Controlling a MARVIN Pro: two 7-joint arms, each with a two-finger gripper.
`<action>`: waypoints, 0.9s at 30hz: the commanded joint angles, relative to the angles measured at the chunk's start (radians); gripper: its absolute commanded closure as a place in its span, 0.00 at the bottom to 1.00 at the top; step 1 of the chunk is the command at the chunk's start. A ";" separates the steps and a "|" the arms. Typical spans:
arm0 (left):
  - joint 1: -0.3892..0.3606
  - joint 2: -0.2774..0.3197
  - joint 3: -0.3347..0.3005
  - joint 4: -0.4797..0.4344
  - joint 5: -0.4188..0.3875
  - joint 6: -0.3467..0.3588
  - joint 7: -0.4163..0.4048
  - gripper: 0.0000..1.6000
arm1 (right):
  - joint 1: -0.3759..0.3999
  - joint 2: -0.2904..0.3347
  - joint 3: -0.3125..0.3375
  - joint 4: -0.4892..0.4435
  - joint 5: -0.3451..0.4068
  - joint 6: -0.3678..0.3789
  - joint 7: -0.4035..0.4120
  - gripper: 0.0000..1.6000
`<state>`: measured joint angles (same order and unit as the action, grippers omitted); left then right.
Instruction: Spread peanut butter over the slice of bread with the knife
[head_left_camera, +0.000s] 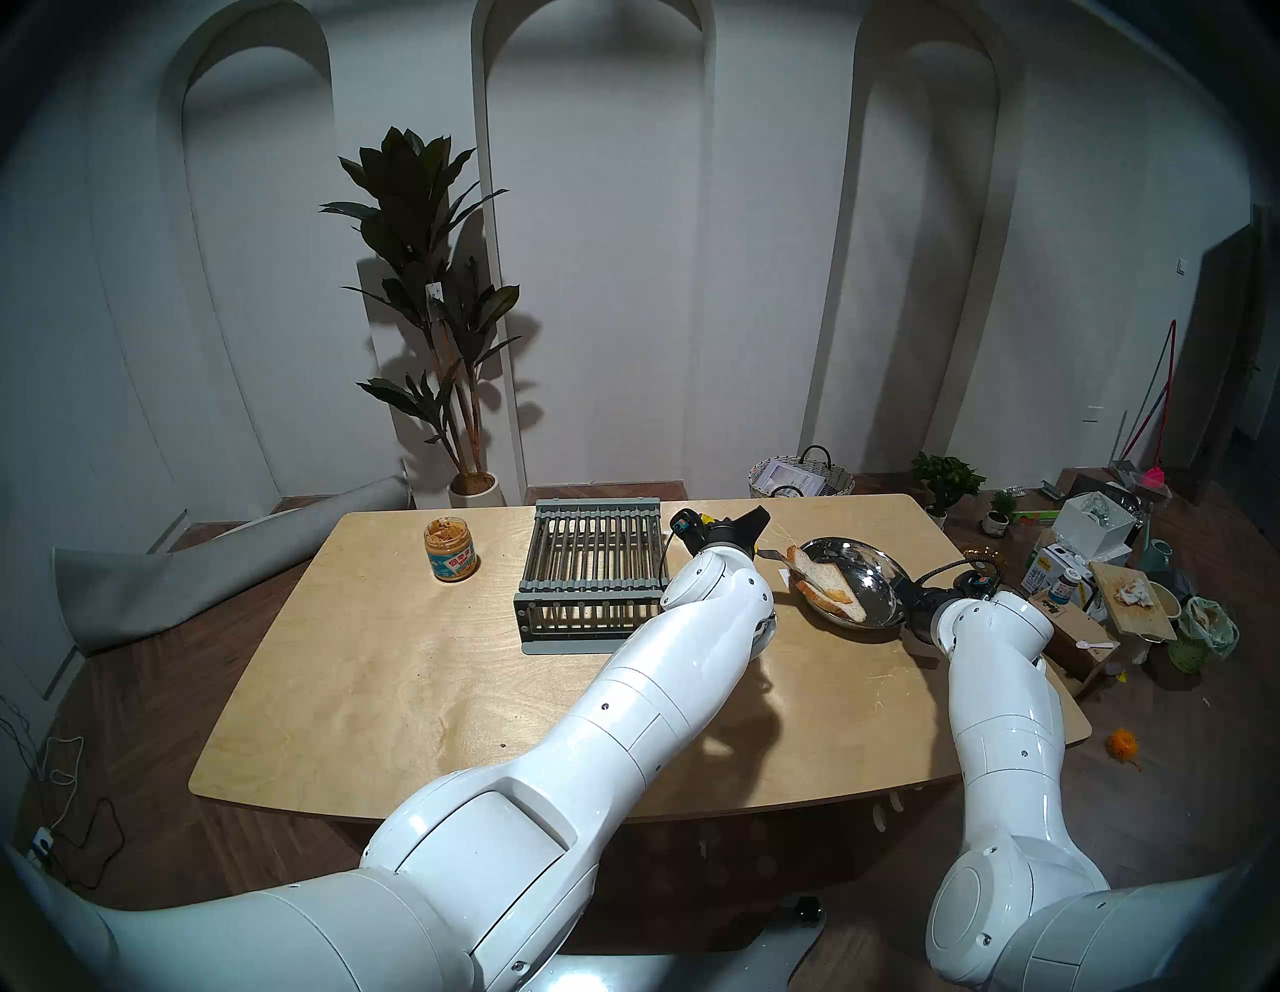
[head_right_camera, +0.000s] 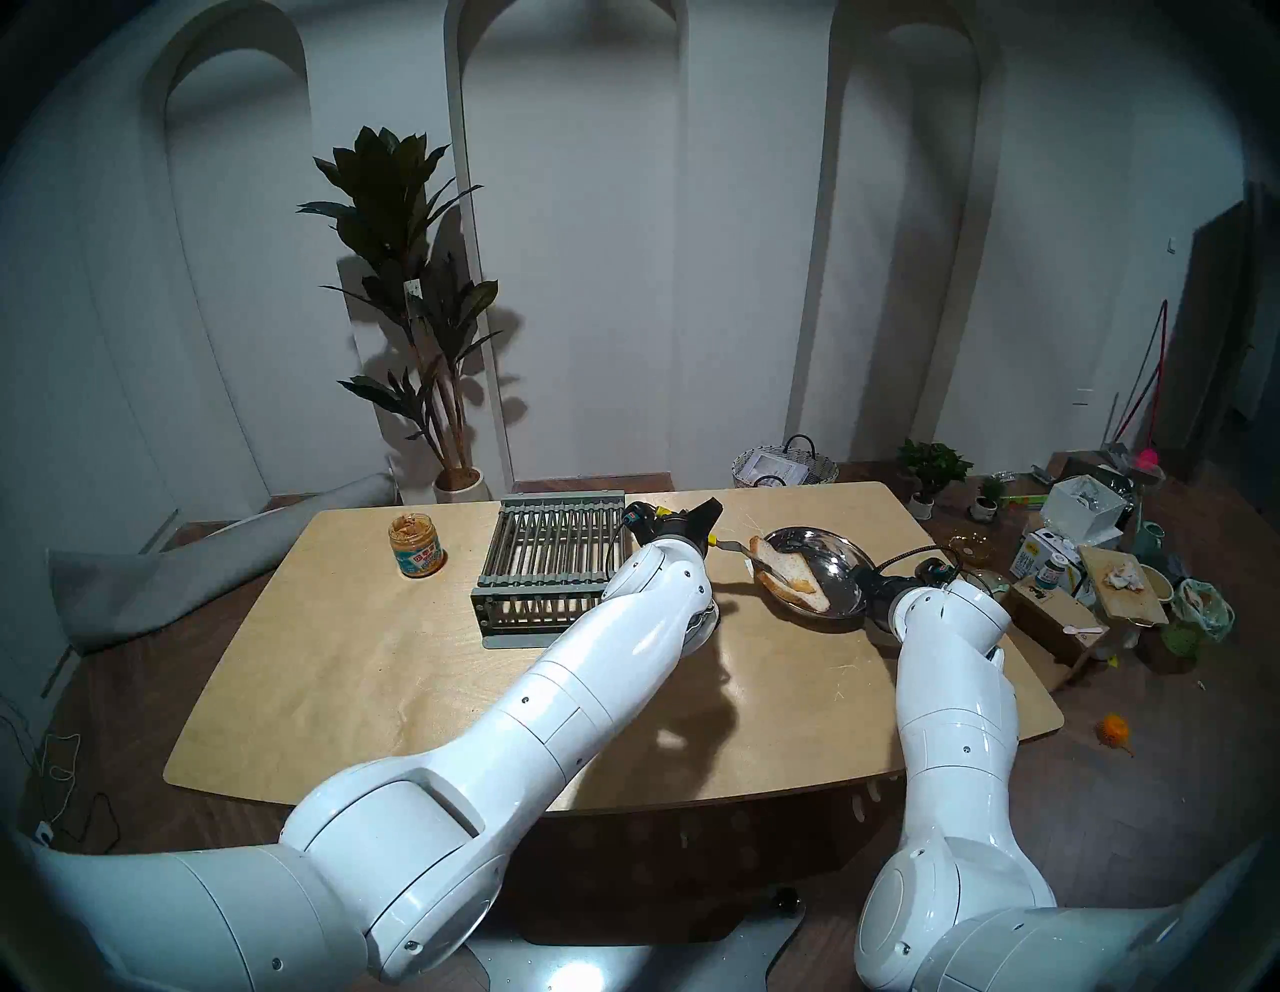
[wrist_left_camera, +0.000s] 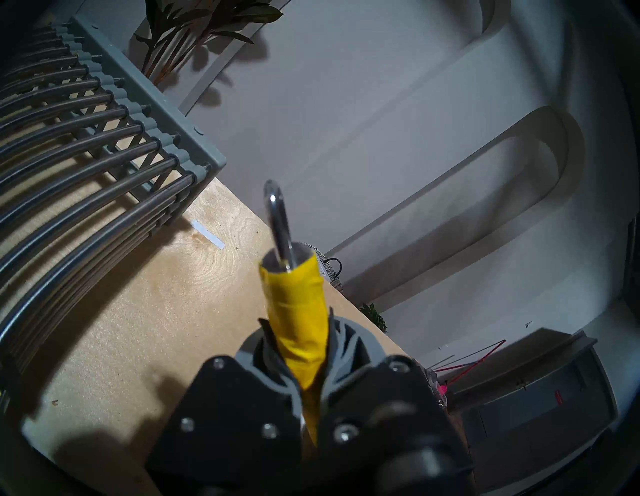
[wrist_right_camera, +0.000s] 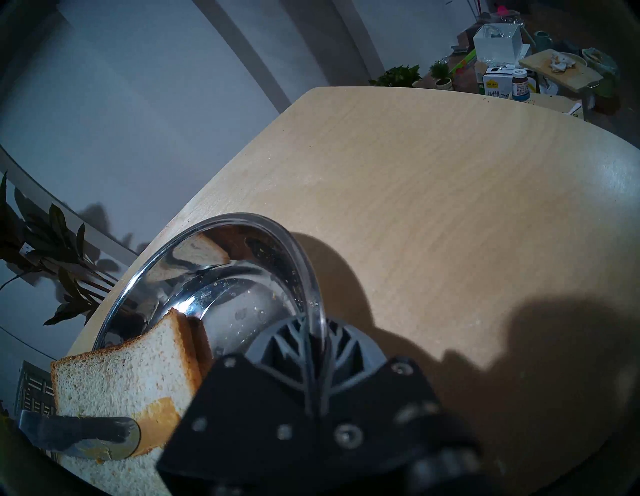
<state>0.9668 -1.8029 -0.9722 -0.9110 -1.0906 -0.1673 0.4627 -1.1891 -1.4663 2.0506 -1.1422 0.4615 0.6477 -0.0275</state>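
head views / jar: clear glass jar (head_left_camera: 454, 551) standing lidless on the far left of the table (head_left_camera: 415, 693), tan peanut butter (head_left_camera: 450, 532) inside; label blue, white and red, its writing too small to read
head views / rack: grey dish rack (head_left_camera: 592, 578) mid-table, between jar and steel dish
head views / dish: steel dish (head_left_camera: 869, 582) on the table's right side, slice of bread (head_left_camera: 828, 578) lying in its left half
head views / left claw: left claw (head_left_camera: 751, 530) clenched on the knife (head_left_camera: 776, 555), blade reaching onto the bread
head views / right claw: right claw (head_left_camera: 900, 596) at the dish's near-right rim
left wrist / knife: yellow handle (wrist_left_camera: 301, 332) gripped between the claw's fingers (wrist_left_camera: 346, 350), metal ring (wrist_left_camera: 277, 221) sticking up; rack at upper left
right wrist / dish: right claw pinched tight on the rim of the dish; crumbs in the bowl
right wrist / bread: slice at lower left, pale crumb, brown crust
right wrist / spread: flat blade lying on the slice, tan smear on the blade and a tan patch on the bread beside its tip
right wrist / floor clutter: cartons and a small jar with labels, unreadable
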 joint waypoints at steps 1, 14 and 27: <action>-0.029 0.010 0.001 -0.052 0.014 0.007 0.015 1.00 | -0.009 0.010 0.008 0.024 -0.006 -0.001 -0.010 1.00; -0.021 0.037 -0.001 -0.110 0.017 0.021 0.042 1.00 | 0.005 0.007 0.001 0.040 -0.011 -0.006 -0.011 1.00; -0.001 0.060 0.005 -0.194 0.020 0.036 0.046 1.00 | 0.002 -0.011 -0.009 0.016 -0.019 -0.006 -0.018 1.00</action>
<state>0.9743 -1.7452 -0.9752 -1.0357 -1.0796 -0.1320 0.5155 -1.1671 -1.4622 2.0505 -1.1168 0.4522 0.6420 -0.0318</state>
